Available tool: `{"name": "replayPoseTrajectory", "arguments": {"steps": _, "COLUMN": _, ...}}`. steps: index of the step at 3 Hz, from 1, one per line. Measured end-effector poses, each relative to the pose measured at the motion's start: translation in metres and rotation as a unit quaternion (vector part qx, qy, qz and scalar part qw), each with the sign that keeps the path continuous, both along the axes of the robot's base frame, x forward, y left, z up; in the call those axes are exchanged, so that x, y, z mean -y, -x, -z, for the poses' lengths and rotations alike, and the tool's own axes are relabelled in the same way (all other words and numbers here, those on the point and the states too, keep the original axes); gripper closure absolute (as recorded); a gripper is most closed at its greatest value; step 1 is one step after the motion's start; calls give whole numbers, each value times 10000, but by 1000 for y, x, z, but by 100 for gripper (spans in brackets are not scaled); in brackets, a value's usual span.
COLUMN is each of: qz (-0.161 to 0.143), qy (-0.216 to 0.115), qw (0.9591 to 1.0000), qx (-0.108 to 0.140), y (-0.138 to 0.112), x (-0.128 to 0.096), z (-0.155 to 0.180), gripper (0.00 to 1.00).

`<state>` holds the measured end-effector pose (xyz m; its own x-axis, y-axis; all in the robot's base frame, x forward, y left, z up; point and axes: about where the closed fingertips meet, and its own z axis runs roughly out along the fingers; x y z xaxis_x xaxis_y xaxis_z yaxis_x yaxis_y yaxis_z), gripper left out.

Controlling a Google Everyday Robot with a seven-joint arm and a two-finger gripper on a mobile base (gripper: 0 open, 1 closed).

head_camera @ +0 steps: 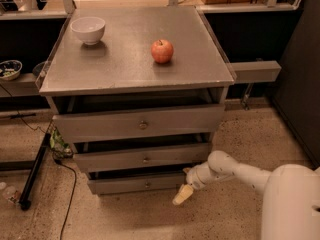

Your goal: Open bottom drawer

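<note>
At this moment I judged the job hardly begun. The bottom drawer (135, 184) sat lowest in the grey cabinet (125, 64), under the middle drawer (142, 157) and the top drawer (140, 123). Its flat front looked to lie about in line with the fronts above it, with only a dark gap showing over its upper edge. From that I took it to be shut, or so nearly shut that it made no difference.

My gripper (183, 194) hung low at the right end of that front, just beside its lower corner and close to the floor (125, 219), its pale tip pointing down and to the left. Whether it touched the drawer there I could not tell. It was open, and I saw nothing held in it. It was plainly not on the small round knob (147, 185) at the centre of the front, which stood bare and off to the side of me.

So everything was left to do: take a hold on the drawer, at the knob or an edge, and draw it out towards me. The apple (162, 51) and the white bowl (88, 29) on the cabinet top had no part in this
</note>
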<state>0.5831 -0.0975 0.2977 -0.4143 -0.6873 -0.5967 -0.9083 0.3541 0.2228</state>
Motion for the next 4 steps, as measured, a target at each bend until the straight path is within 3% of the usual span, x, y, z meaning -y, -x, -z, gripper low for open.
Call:
{"name": "replayPoseTrajectory", "arguments": {"steps": 1, "qz": 59, "qy": 49, "qw": 10000, "qx": -25, "y": 1, "x": -2, "z": 3, "gripper": 0}}
{"name": "replayPoseTrajectory", "arguments": {"steps": 3, "qz": 504, "qy": -303, "qw": 9980, "qx": 234, "y": -30, "x": -27, "z": 33, "gripper": 0}}
{"name": "replayPoseTrajectory", "arguments": {"steps": 4, "qz": 507, "qy": -304, "qw": 9980, "qx": 236, "y": -30, "x": -27, "z": 33, "gripper": 0}}
